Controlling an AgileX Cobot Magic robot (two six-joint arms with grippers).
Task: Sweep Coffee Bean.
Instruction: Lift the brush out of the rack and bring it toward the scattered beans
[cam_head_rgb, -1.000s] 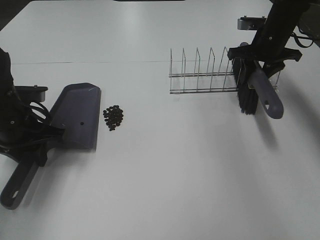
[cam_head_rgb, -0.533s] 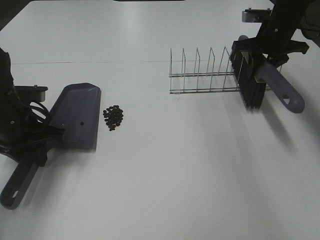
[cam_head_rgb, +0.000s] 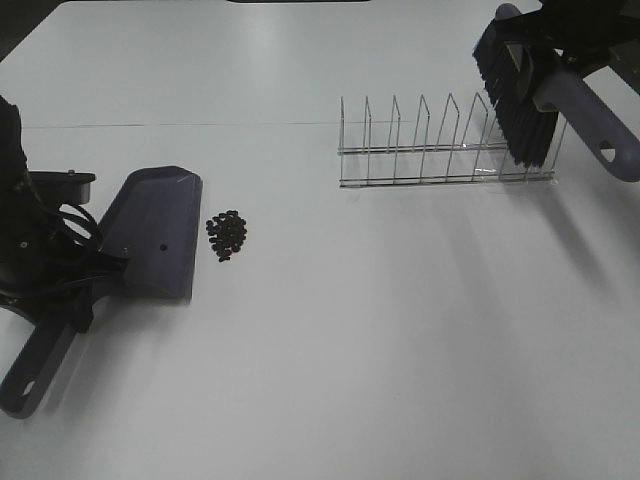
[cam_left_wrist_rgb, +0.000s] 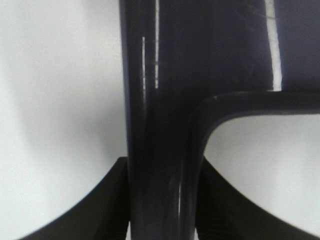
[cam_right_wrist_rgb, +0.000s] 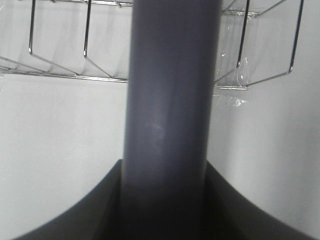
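right pincer (cam_head_rgb: 560, 45) cut off by top edge; left pincer (cam_head_rgb: 75, 280) dark mass over dustpan handle (cam_head_rgb: 40, 360), jaws indistinct; coffee bean (cam_head_rgb: 227, 236) uncountable.

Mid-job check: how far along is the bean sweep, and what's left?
Done: both tools are gripped. The left gripper holds the dustpan by its handle, with the blade beside the coffee bean pile. In hand: the right gripper holds the brush raised by the wire rack, far from the pile. Left: all the sweeping; no beans are on the pan yet.
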